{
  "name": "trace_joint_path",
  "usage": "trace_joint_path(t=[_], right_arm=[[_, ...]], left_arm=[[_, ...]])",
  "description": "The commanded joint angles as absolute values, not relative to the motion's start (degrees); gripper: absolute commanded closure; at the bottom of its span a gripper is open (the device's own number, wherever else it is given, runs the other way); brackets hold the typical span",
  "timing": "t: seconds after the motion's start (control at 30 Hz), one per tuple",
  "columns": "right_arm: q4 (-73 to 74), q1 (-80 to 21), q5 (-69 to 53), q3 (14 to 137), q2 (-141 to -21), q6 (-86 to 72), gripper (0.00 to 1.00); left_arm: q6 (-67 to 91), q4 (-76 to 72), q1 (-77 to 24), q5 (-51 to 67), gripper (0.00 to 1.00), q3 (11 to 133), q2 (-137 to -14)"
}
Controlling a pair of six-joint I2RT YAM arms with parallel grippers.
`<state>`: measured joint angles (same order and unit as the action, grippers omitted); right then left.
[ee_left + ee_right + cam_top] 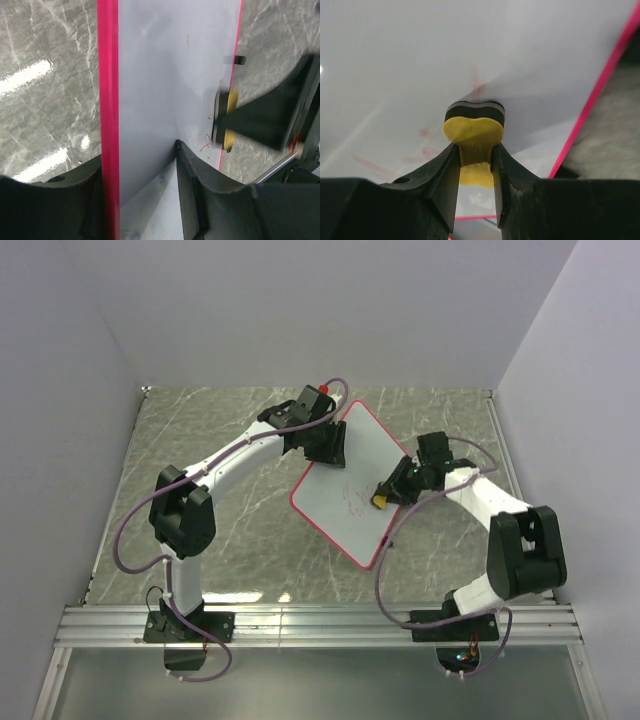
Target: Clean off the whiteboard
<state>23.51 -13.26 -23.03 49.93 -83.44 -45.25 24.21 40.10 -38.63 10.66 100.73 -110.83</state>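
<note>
The whiteboard [345, 480], white with a thin pink-red frame, lies tilted mid-table with faint red scribbles near its middle. My left gripper [325, 443] is shut on its far-left edge; in the left wrist view the board [165, 90] runs between the fingers [200, 175]. My right gripper [392, 492] is shut on the yellow bone-shaped eraser [381, 501] and presses its dark felt face on the board near the right edge. In the right wrist view the eraser [473, 131] sits between the fingers against the board [420, 60], with faint red marks beside it.
The grey marble tabletop [200, 440] surrounds the board. White walls enclose the back and sides. A metal rail [320, 622] runs along the near edge at the arm bases. A small black foot [240, 60] sticks out from the board's edge.
</note>
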Motion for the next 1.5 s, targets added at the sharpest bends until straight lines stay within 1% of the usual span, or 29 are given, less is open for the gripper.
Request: trace_joint_path(t=[0.0,0.13,0.17,0.3,0.4,0.53,0.73,0.77,0.87,1.0,1.13,1.23,1.47], right_arm=[[23.11,-7.57,-20.83,55.88,-89.55,-42.45,1.0],[23.29,-4.22,-21.27,61.34,-97.27,-41.83,1.0],[23.12,-4.04,-21.36,63.35,-98.34,-42.01,1.0],[21.45,-4.48,-23.73,65.04,-100.46,-44.12,1.0],[20.74,-6.23,-24.26,63.73,-98.45,-45.09,1.0],[20.65,-10.27,-24.96,59.86,-92.66,-45.35,1.0],[18.29,-16.16,-26.63,48.53,-81.59,-48.42,1.0],[17.85,-16.69,-26.72,45.3,-80.08,-48.78,1.0],[17.05,-18.1,-27.25,40.71,-75.51,-49.48,1.0],[15.83,-19.51,-27.42,39.73,-72.78,-48.61,1.0],[13.8,-21.35,-27.16,42.79,-74.53,-48.08,1.0],[13.53,-22.41,-27.07,48.24,-78.12,-47.99,1.0],[15.81,-25.4,-26.81,65.45,-86.12,-48.61,1.0]], left_arm=[[21.44,43.95,-42.98,11.78,1.0,99.06,-111.1],[21.53,43.59,-43.24,11.69,1.0,97.56,-110.04],[21.53,43.59,-43.33,11.69,1.0,97.04,-109.69],[21.36,43.77,-43.42,11.51,1.0,96.42,-109.42],[21.18,43.77,-43.42,11.43,1.0,96.68,-109.51],[21.01,43.95,-43.51,11.43,1.0,97.64,-110.3],[20.48,44.56,-43.42,11.16,1.0,99.67,-111.97],[20.39,44.82,-43.5,11.08,1.0,100.19,-112.23],[20.22,44.91,-43.42,10.99,1.0,100.99,-112.59],[20.13,44.83,-43.42,11.16,1.0,101.16,-113.03],[20.13,44.82,-43.5,11.34,1.0,101.07,-113.29],[20.04,45.0,-43.51,11.25,1.0,101.16,-113.2],[20.48,45.09,-43.51,11.25,1.0,101.16,-112.94]])
